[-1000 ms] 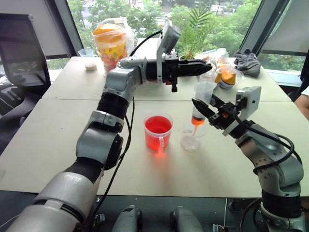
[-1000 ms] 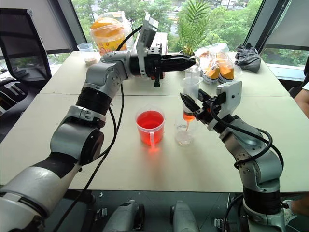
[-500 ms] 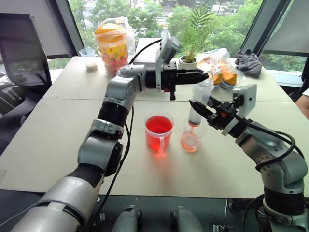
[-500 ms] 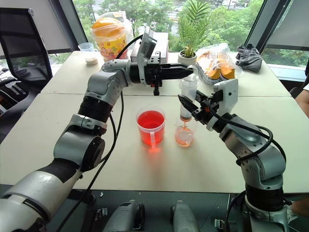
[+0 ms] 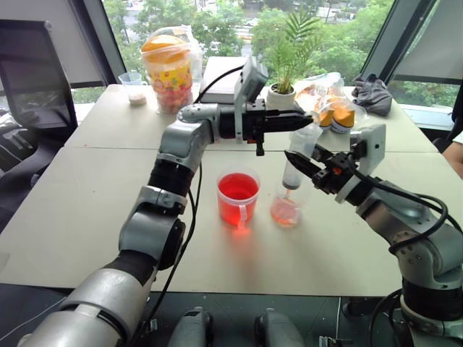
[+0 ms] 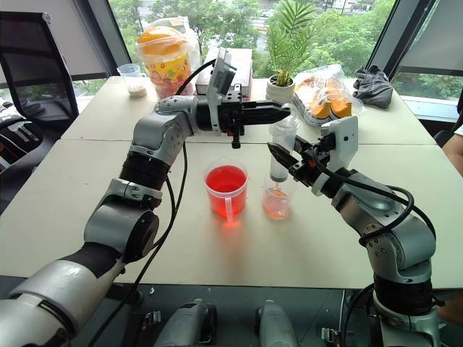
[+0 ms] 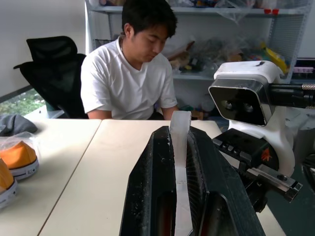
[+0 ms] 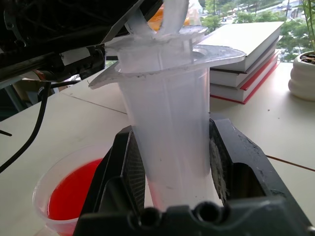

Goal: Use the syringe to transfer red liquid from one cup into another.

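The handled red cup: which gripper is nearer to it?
Right. The right gripper holds the syringe just beside the handled red cup, over the small clear cup. The left gripper is higher, at the plunger top.

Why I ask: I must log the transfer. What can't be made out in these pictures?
- Syringe tip: in the right wrist view the right hand covers the barrel's lower end; in the head views it sits in the smaller cup, too small to see.
- Exact amount of liquid left in the barrel: same cover; the head views show only that little, if any, is left.
- Smaller cup's exact fill level: too small in the head views.
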You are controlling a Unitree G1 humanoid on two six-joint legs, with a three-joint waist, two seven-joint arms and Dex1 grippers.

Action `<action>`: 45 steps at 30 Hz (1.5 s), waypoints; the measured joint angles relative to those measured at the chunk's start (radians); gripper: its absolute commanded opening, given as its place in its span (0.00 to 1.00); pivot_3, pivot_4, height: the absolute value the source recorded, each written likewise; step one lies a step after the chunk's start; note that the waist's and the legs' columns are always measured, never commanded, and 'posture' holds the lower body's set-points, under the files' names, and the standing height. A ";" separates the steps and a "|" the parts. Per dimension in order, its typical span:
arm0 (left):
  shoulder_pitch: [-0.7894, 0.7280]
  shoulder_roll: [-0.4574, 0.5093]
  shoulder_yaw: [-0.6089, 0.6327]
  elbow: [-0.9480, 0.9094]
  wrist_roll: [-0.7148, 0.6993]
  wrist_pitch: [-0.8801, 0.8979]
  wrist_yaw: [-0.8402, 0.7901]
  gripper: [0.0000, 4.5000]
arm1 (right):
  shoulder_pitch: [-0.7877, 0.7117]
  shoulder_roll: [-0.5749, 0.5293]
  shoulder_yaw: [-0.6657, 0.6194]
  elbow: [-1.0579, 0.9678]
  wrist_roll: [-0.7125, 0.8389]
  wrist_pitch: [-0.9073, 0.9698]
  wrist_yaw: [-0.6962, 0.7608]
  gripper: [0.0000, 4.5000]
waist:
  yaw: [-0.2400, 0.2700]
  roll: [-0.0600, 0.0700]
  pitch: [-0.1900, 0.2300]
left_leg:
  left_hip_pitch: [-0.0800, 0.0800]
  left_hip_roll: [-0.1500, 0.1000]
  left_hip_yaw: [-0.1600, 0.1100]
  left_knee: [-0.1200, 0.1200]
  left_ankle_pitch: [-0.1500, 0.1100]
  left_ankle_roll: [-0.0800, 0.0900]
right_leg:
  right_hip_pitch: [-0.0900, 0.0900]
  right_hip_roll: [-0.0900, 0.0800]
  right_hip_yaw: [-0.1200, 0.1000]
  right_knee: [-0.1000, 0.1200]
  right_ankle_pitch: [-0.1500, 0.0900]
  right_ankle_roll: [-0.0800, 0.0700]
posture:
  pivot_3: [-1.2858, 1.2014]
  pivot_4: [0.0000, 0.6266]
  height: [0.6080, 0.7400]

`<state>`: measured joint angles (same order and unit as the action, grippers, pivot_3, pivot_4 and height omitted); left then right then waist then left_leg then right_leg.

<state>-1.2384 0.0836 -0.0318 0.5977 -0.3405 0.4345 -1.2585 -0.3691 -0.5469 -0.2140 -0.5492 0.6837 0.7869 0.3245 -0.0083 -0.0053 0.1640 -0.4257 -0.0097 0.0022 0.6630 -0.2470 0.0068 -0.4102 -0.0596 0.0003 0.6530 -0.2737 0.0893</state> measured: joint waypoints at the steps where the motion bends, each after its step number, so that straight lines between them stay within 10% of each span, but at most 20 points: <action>1: -0.011 0.004 0.000 0.007 -0.002 0.022 -0.001 0.48 | 0.000 0.001 -0.002 0.000 0.000 0.000 -0.005 0.31 | -0.001 0.000 0.000 | 0.000 0.000 0.000 0.000 0.000 0.000 | 0.000 0.000 0.000 0.000 0.000 0.000 | 0.52 0.24 1.00; 6: -0.023 0.033 -0.024 0.016 -0.003 0.065 0.000 0.99 | 0.001 0.010 -0.003 -0.034 0.020 -0.010 -0.004 0.31 | -0.005 0.000 0.000 | 0.000 0.001 0.000 0.000 0.000 0.000 | 0.000 0.001 0.000 0.000 0.000 0.000 | 0.52 0.24 1.00; 14: 0.029 0.207 0.039 -0.102 -0.046 0.117 0.029 0.99 | -0.019 -0.011 -0.029 -0.025 0.069 0.038 -0.019 0.31 | -0.003 0.000 0.000 | 0.000 0.001 0.000 0.000 0.000 0.000 | 0.000 0.000 0.000 0.001 0.000 0.000 | 0.52 0.24 1.00; 24: 0.292 0.356 0.059 -0.374 -0.112 0.238 0.094 0.99 | -0.463 -0.297 -0.182 0.356 0.199 0.427 -0.159 0.31 | 0.005 0.001 0.000 | 0.000 0.001 -0.001 -0.001 0.000 0.000 | 0.001 -0.005 0.000 -0.003 0.000 -0.001 | 0.52 0.24 1.00; 33: 0.464 0.433 0.055 -0.539 -0.133 0.264 0.152 0.99 | -0.448 -0.507 0.250 0.748 -0.044 0.549 0.083 0.31 | -0.004 0.001 0.001 | 0.000 0.001 0.001 -0.002 0.000 0.001 | 0.000 -0.006 0.001 -0.004 0.000 -0.001 | 0.52 0.24 1.00; 45: 0.559 0.492 0.054 -0.665 -0.174 0.287 0.197 0.99 | -0.616 -0.385 0.521 1.109 -0.274 0.538 0.355 0.31 | -0.003 0.003 0.002 | -0.001 0.001 0.001 -0.002 0.000 0.000 | 0.000 -0.005 0.001 -0.004 0.000 -0.001 | 0.52 0.24 1.00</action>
<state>-0.6796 0.5761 0.0223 -0.0669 -0.5145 0.7212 -1.0612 -0.9847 -0.9319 0.3073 0.5600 0.4100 1.3250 0.6796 -0.0118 -0.0027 0.1656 -0.4263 -0.0087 0.0035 0.6615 -0.2474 0.0072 -0.4107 -0.0647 0.0013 0.6489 -0.2732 0.0883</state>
